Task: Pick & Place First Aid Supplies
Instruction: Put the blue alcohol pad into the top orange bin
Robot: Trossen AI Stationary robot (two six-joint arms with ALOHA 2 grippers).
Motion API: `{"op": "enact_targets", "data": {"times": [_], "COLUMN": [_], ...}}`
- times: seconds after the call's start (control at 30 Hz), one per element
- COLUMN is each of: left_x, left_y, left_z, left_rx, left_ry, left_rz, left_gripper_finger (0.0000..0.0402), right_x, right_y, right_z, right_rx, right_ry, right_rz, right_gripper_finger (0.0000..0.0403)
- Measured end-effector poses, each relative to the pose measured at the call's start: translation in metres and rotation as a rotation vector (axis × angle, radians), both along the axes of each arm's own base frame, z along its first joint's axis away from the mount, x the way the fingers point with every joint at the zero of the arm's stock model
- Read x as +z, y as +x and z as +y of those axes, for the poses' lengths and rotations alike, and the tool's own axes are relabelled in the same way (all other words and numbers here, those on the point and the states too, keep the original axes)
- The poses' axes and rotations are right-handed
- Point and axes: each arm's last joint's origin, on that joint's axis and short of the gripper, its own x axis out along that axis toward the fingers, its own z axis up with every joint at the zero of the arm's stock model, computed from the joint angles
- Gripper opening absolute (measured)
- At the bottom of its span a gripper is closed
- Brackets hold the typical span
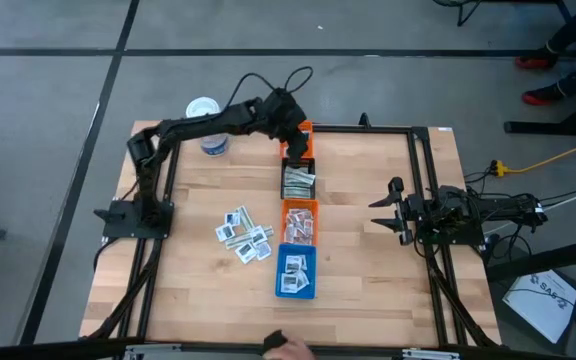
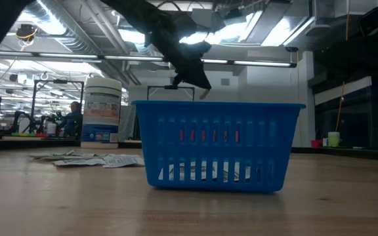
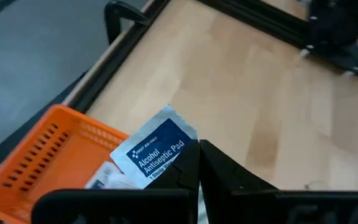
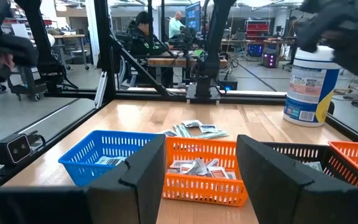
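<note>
My left gripper (image 1: 296, 148) hangs over the far orange bin (image 1: 306, 128), shut on a white packet with a blue "Alcohol Antiseptic Pad" label (image 3: 154, 146). In the left wrist view the orange bin (image 3: 36, 155) lies below the packet, with another packet inside it. More first aid supplies (image 1: 243, 235) lie loose on the table left of the bin row. My right gripper (image 1: 388, 210) waits at the table's right side, open and touching nothing. My left gripper pinches the packet between its two fingers at one edge (image 3: 178, 154), near a corner. The fingers slant downward from the table's left. The packet sticks out flat beyond the fingertips, label up, lifted clear above the orange bin and the table.
A row of bins runs down the table's middle: far orange, black (image 1: 299, 180), orange (image 1: 301, 222), blue (image 1: 296, 272), the last three with packets inside. A white tub with a blue label (image 1: 205, 125) stands at the far left. Black frame rails (image 1: 423, 180) border the table.
</note>
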Motion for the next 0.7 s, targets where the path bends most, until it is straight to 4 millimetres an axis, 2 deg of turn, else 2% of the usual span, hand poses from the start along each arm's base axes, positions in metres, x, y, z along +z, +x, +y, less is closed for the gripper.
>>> {"op": "enact_targets", "data": {"times": [0.2,0.37,0.7], "left_x": [0.005,0.009,-0.021], "left_y": [0.013,0.017,0.011], "left_z": [0.021,0.033,0.049], "left_rx": [-0.015,-0.027,0.008], "left_ry": [0.027,0.04,-0.038], "left_rz": [0.041,0.085,0.208], "left_gripper_finger": [0.0002,0.0001,0.0001], "right_x": [0.0,0.0,0.0], "right_y": [0.0,0.0,0.0], "right_z": [0.0,0.0,0.0], "right_rx": [0.0,0.0,0.0], "right_ry": [0.0,0.0,0.0], "right_rz": [0.0,0.0,0.0], "right_gripper_finger": [0.0195,0.0195,0.0195]}}
